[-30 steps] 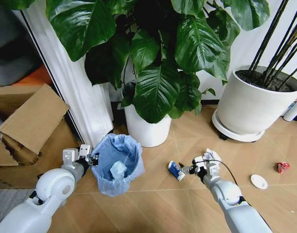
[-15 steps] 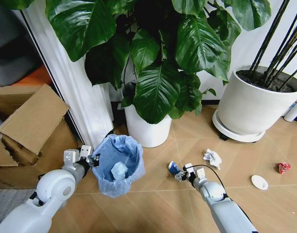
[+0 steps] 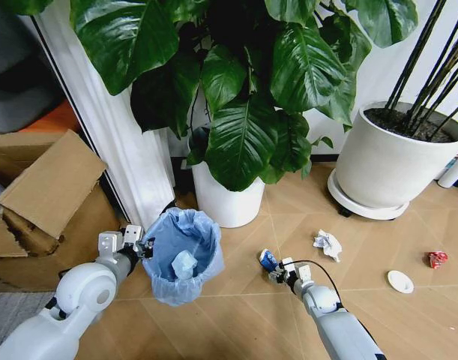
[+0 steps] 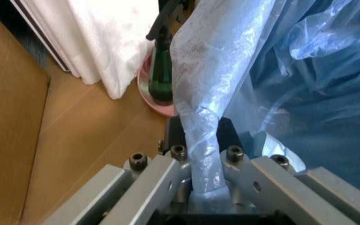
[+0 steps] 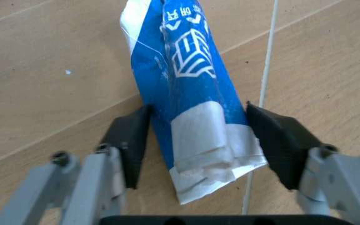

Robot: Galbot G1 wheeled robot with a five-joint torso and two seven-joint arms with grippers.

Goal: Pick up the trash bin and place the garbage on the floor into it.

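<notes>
While the left gripper [image 3: 141, 245] clamps the bin's [image 3: 182, 255] rim at lower left of the head view, the right gripper [image 3: 277, 272] sits low at lower centre, over the blue wrapper [image 3: 267, 259] on the floor [image 3: 378, 255]. Crumpled paper [image 3: 327, 244], a white disc [image 3: 399, 280] and a red piece [image 3: 436, 259] lie further right.

Seen from the left wrist, the jaws pinch the blue bag [image 4: 205, 122] at centre.

Seen from the right wrist, the wrapper [image 5: 189, 98] lies between the spread pads [image 5: 130, 140], which flank it and are closing.
</notes>
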